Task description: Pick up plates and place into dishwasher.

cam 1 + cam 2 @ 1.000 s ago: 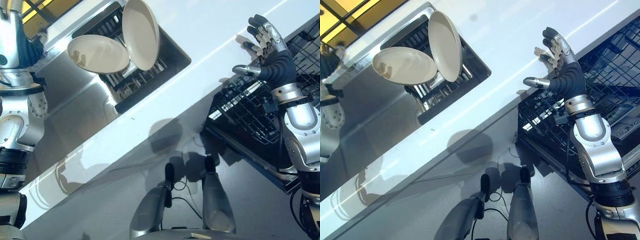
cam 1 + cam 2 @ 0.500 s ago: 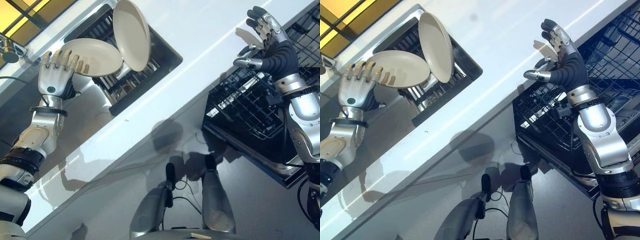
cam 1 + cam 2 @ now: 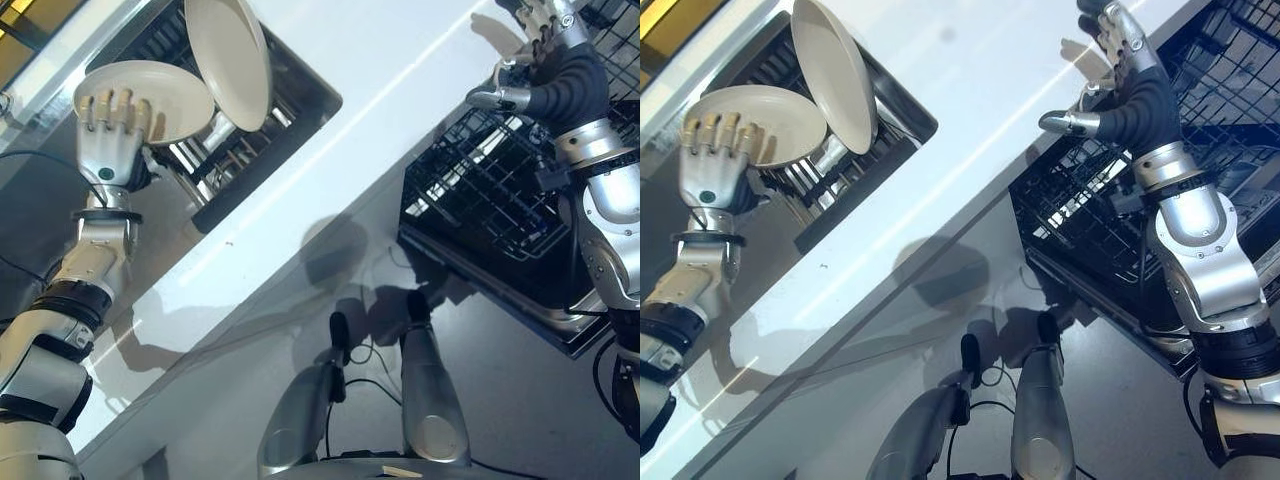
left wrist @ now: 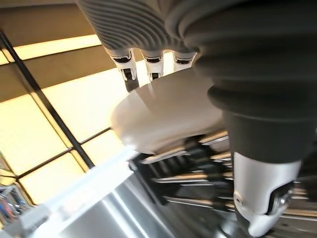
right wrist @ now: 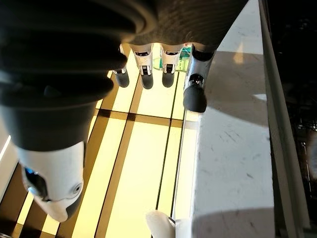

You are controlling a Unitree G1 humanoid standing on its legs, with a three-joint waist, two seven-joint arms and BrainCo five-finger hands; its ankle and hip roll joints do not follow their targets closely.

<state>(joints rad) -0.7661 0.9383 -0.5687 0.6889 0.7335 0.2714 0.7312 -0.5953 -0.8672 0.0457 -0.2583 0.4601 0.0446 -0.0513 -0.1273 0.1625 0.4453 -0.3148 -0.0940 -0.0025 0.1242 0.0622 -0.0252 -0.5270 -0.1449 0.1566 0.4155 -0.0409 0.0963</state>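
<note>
Two cream plates are sitting in the sink rack: one lying flat [image 3: 150, 95], one standing on edge [image 3: 228, 60]. One black wire dishwasher rack [image 3: 490, 215] is showing at right.

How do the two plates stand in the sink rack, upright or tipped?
Both tipped. The nearer plate leans low, almost flat, behind the left hand. The other plate stands steeper on its edge in the rack.

Two cream plates [image 3: 140, 95] [image 3: 228, 58] in a black wire rack [image 3: 215, 150] set into a glossy white tabletop [image 3: 390, 70]. A black wire dishwasher basket [image 3: 490, 215] over grey floor [image 3: 520, 400].
</note>
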